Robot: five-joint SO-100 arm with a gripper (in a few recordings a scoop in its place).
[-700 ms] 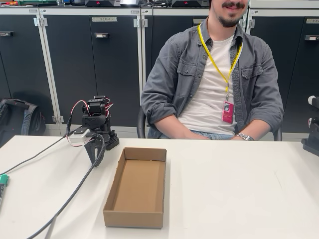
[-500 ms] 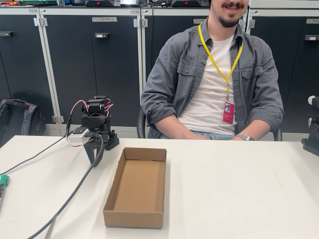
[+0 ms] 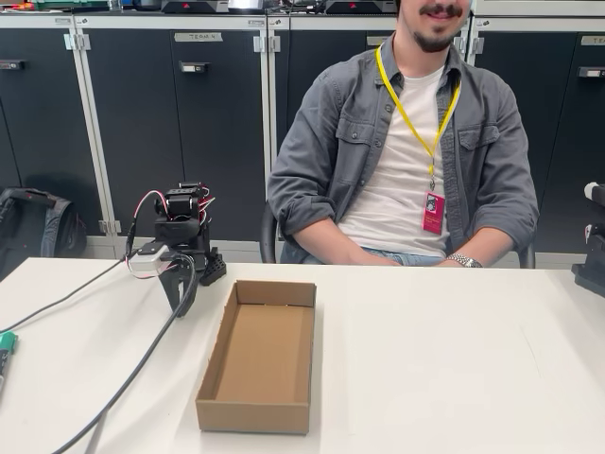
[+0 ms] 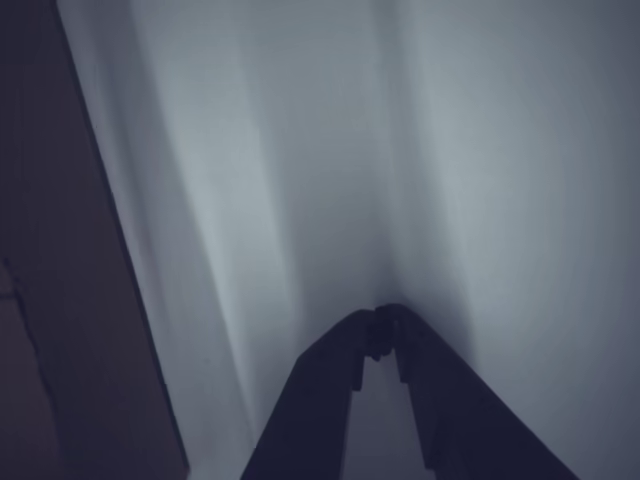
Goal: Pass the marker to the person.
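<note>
Fingers (image 4: pixel 381 322) meet at their tips in the wrist view, closed with nothing between them, hanging just over the pale worktop (image 4: pixel 300 180). In the fixed view the arm (image 3: pixel 180 236) sits folded low near the worktop's (image 3: pixel 454 359) far left edge, its fingers (image 3: pixel 180 298) pointing down at the surface beside the box (image 3: pixel 260 355). Cables (image 3: pixel 132 378) run from the arm toward the near left corner.

The box, open and made of brown cardboard, lies lengthwise from the far side toward the near edge, left of the worktop's middle; its inside is bare cardboard. In the wrist view a dark brown wall (image 4: pixel 70 300) stands along the left, probably the side of the box (too dim to be sure).

At the left edge of the worktop a small green end (image 3: pixel 5 342) pokes into the fixed view; it may be the marker, though too little shows to tell.

The person (image 3: pixel 411 161) sits behind the far edge, right of centre, in a grey shirt over a white T-shirt, with a yellow lanyard (image 3: pixel 408 113) and pink badge (image 3: pixel 433 212). Their forearms rest low behind the worktop's edge, a wristwatch (image 3: pixel 463 260) just above it. Dark cabinets (image 3: pixel 170 132) line the wall behind, and a dark bag (image 3: pixel 33 227) lies on the floor at the left.
</note>
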